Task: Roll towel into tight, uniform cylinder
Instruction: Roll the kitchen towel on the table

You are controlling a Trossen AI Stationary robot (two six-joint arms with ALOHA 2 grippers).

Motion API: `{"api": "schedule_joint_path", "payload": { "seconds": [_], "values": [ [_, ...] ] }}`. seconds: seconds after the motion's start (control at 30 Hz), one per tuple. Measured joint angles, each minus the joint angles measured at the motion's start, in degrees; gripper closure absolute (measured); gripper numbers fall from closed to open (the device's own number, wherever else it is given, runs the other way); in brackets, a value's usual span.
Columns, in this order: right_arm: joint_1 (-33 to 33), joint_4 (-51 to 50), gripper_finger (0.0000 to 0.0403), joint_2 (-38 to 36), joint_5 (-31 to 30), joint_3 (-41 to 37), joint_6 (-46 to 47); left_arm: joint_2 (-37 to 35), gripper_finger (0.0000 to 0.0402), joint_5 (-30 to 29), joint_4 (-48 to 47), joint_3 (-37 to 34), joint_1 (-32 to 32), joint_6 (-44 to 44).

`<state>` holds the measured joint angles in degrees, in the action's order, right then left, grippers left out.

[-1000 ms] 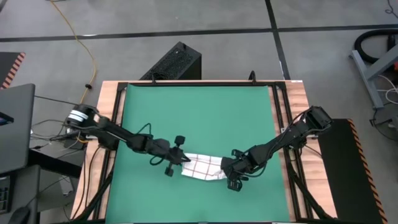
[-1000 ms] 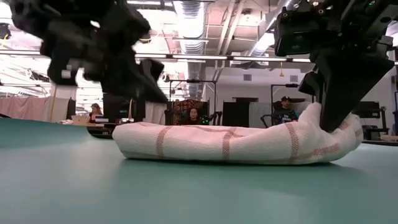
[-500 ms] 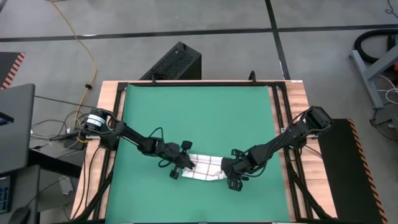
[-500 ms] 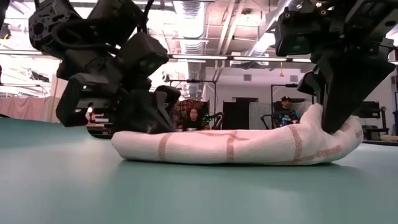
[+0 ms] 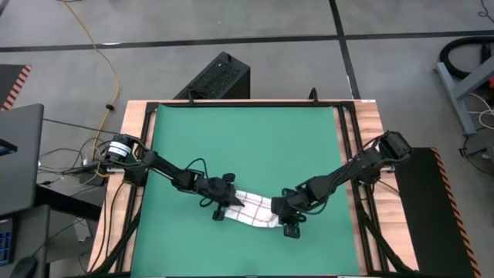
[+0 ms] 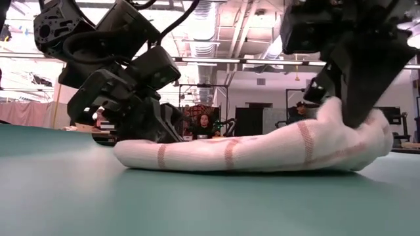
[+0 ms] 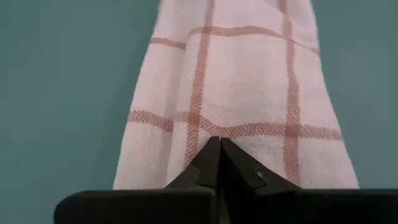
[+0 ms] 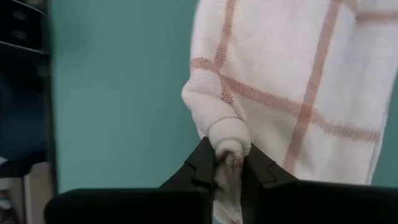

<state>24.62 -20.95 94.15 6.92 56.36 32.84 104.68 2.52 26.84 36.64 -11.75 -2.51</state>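
Observation:
The white checked towel (image 5: 253, 210) lies on the green mat (image 5: 247, 147) a little to the near side of its middle as a loose, flattened roll (image 6: 249, 152), running left to right. My left gripper (image 5: 231, 204) is shut at the roll's left end (image 7: 219, 142). My right gripper (image 5: 280, 214) is shut on the roll's right end (image 6: 354, 124), which stands a little higher than the rest. The middle and left of the roll rest on the mat. My left gripper has its shut fingertips (image 7: 214, 149) on the upper surface of the towel's left end (image 7: 236, 118), coming slanting down from the table's left. Whether any cloth is caught between the tips I cannot tell. That end lies on the mat. My right gripper pinches a bunched fold at the towel's right end (image 8: 219, 121) between its two fingers (image 8: 200, 163). The fingers come slanting down from the table's right. The end (image 6: 328, 118) is humped up under them, and the rest of the roll stays on the mat.
The mat has free room toward the far edge (image 5: 247, 123). Wooden table borders (image 5: 139, 131) flank the mat. A black box (image 5: 220, 77) stands beyond the far edge. People (image 6: 205, 122) sit in the room behind the table.
My left gripper has gone toward the table's right and down onto the towel's left end. My right gripper has shifted slightly toward the left with the towel's right end, which now humps higher; the roll has slid a little to the left.

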Motion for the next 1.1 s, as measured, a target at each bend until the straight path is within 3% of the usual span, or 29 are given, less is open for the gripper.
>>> {"api": "schedule_joint_path", "payload": {
  "seconds": [0.1, 0.37, 0.83, 1.1],
  "values": [
    [-1.59, 2.33, 0.0355, -0.02, 2.36, 0.0, -1.07, 0.88, 0.0401, 0.05, 0.02, 0.0, -0.33, -2.08],
    [-3.82, 1.69, 0.0355, -0.35, 1.93, 0.0, -0.59, 1.75, 0.0401, 0.11, -0.22, 0.0, -1.11, -7.67],
    [-3.6, -4.77, 0.0355, -0.55, -12.43, 0.0, 11.71, 1.78, 0.0401, 1.76, 2.87, -1.88, -4.45, -15.33],
    [-3.99, -2.89, 0.0355, -2.41, -12.42, -0.08, 14.28, 1.78, 0.0401, 1.06, 2.88, -1.88, -4.87, -15.81]
  ]
}}
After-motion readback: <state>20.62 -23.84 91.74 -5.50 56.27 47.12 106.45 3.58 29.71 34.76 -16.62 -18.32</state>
